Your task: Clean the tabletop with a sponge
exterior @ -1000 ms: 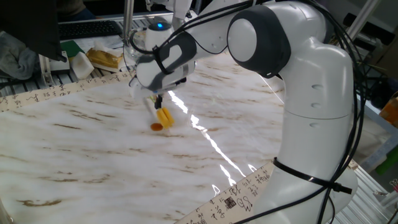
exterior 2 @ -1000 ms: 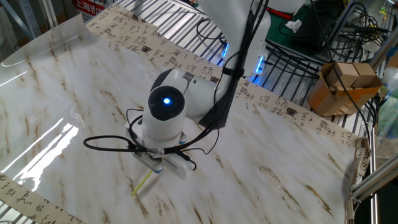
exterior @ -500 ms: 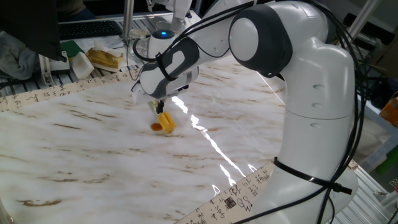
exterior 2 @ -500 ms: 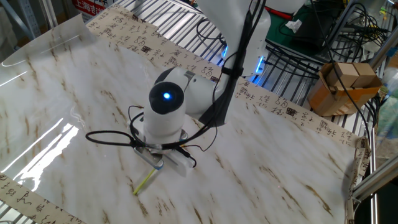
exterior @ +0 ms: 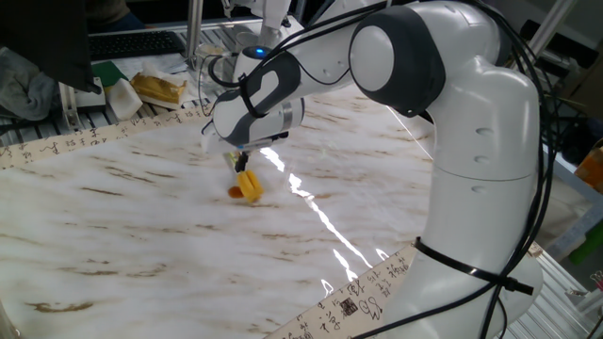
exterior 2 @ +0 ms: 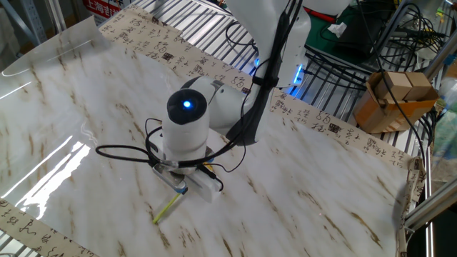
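Right now the tool (exterior: pixel 241 167) is pinching the sponge (exterior: pixel 249 185) by its thin stick and pressing the yellow-orange head down onto the bench (exterior: pixel 141 245), close to the far edge strip with the black characters (exterior: pixel 66 146). The head is sitting directly beside a small round orange stain (exterior: pixel 236 192), apparently touching or just overlapping it. From the other fixed view the arm's wrist is hiding most of the sponge head; only the pale yellow-green handle (exterior 2: pixel 167 209) is sticking out below the tool, slanted low over the marble.

As a judgement, the wiping is under way but not finished: the stain is showing plainly beside the sponge, so that spot is not yet clean. Elsewhere the marble pattern's brown streaks are making it hard to tell whether any other dirt is waiting. What seems left is rubbing across the orange mark until it disappears, then lifting the sponge clear. Beyond the strip, a tan lumpy chunk on white wrapping (exterior: pixel 158 88) is lying off the marble, well apart from the work.
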Available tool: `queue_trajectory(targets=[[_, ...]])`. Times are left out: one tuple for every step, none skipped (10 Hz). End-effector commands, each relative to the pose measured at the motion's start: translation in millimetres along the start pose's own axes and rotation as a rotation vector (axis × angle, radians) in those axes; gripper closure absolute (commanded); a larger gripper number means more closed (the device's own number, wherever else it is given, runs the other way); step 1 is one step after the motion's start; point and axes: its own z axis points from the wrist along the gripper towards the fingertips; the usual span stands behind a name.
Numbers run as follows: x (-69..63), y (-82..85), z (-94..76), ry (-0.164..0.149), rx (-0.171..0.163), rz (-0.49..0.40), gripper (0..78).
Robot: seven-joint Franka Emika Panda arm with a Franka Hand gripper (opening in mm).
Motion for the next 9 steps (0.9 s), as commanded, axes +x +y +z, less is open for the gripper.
queue_trajectory(targets=[[-1.3, 2.3, -0.4, -0.016, -0.029, 0.036, 76.4], [-1.3, 3.1, -0.1, -0.017, -0.033, 0.042, 76.4], [-1.2, 4.1, 0.0, -0.02, -0.036, 0.049, 76.4], [-0.8, 5.1, -0.1, -0.021, -0.039, 0.057, 76.4], [-0.7, 5.4, -0.1, -0.021, -0.041, 0.058, 76.4], [-0.2, 6.9, -0.3, -0.02, -0.047, 0.068, 76.4], [0.0, 8.0, -0.1, -0.02, -0.051, 0.073, 76.4], [-0.4, 8.9, 0.4, -0.021, -0.055, 0.078, 76.4], [-0.5, 10.1, 0.7, -0.023, -0.058, 0.084, 76.4]])
